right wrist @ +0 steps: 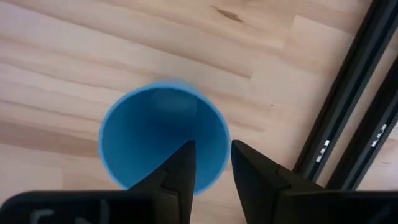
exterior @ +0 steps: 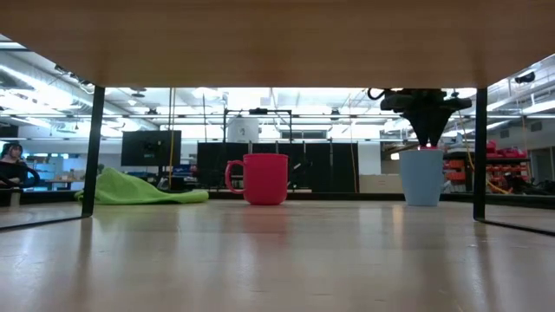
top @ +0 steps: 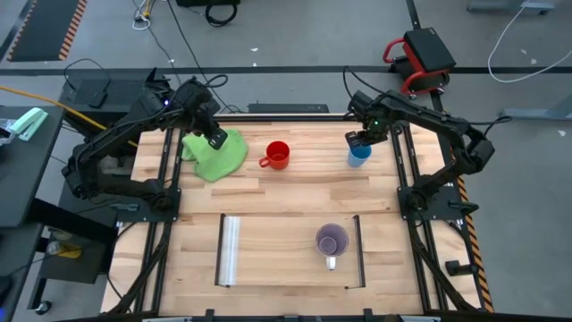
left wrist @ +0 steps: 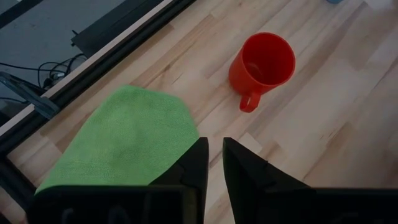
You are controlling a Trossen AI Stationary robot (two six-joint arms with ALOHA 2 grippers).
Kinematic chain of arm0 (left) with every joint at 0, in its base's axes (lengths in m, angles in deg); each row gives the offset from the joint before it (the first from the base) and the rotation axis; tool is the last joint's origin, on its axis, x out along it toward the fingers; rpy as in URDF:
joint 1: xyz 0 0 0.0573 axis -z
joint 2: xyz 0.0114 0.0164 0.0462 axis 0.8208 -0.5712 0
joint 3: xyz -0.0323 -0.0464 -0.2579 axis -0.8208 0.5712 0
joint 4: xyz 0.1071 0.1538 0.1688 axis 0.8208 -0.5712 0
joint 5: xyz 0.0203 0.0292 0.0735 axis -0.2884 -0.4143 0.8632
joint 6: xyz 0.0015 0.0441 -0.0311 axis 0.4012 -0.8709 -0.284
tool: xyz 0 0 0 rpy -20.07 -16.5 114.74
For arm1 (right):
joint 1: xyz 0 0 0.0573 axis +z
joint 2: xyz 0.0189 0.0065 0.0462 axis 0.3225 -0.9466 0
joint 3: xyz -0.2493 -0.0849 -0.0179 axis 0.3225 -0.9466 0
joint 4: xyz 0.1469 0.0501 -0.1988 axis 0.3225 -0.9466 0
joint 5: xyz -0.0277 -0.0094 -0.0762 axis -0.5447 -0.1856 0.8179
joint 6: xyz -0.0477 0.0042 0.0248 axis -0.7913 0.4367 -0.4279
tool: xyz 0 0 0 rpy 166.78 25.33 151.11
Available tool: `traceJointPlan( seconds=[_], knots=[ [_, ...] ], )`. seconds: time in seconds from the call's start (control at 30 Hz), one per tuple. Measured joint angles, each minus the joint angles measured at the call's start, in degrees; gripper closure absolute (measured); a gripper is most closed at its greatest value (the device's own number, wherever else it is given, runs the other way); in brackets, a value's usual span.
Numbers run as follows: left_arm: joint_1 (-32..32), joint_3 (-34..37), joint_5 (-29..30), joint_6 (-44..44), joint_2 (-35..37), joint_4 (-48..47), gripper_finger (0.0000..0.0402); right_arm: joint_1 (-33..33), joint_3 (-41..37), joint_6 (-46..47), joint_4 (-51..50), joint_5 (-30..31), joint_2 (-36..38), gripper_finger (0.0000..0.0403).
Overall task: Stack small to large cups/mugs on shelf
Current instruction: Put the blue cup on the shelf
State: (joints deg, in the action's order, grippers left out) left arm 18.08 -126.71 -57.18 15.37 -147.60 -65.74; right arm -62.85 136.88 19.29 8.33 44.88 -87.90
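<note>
The light-blue cup [top: 359, 156] stands upright on the tabletop at the far right. My right gripper [top: 357, 140] is open and points down at its rim [right wrist: 211, 152]; one finger is over the inside and one outside the wall. The red mug [top: 278, 155] stands at the far middle, handle toward the table's left. The purple mug [top: 332, 241] stands on the shelf panel [top: 286, 255] near its dark bar. My left gripper [top: 214, 137] hovers over the green cloth [top: 214, 154], fingers a narrow gap apart, empty. My right gripper comes at the blue cup from above, pointing down, its fingertips [exterior: 427, 139] level with the rim on either side of the cup's wall [right wrist: 219, 144]. I cannot tell whether they touch it. The cup stands on the table.
The shelf panel stands raised on legs at the table's near middle, with a clear strip [top: 231, 250] on its left edge and a dark bar [top: 359, 250] on its right. Black frame rails [top: 165, 179] run along both table sides. Bare wood lies between the mugs and the shelf.
</note>
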Motion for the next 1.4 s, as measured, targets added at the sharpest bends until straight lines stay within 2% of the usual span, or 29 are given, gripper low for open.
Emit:
traceJointPlan(
  seconds=[0.67, 0.97, 1.4],
  knots=[
    [0.0, 0.0, 0.0, -0.6, 0.0, 0.0, 0.0338, -1.2, -1.3, 2.9, -2.2, -2.0, 0.0, 0.0293],
    [-0.1, 0.0, 0.0, -1.3, 0.0, 0.0, 0.034, 0.1, -7.3, 3.7, 2.0, -3.6, 0.7, 0.0293],
    [-0.1, 0.0, 0.0, -1.3, 0.0, 0.5, 0.0335, 0.3, -6.4, 5.8, 4.0, -3.4, 0.9, 0.0312]
  ],
)
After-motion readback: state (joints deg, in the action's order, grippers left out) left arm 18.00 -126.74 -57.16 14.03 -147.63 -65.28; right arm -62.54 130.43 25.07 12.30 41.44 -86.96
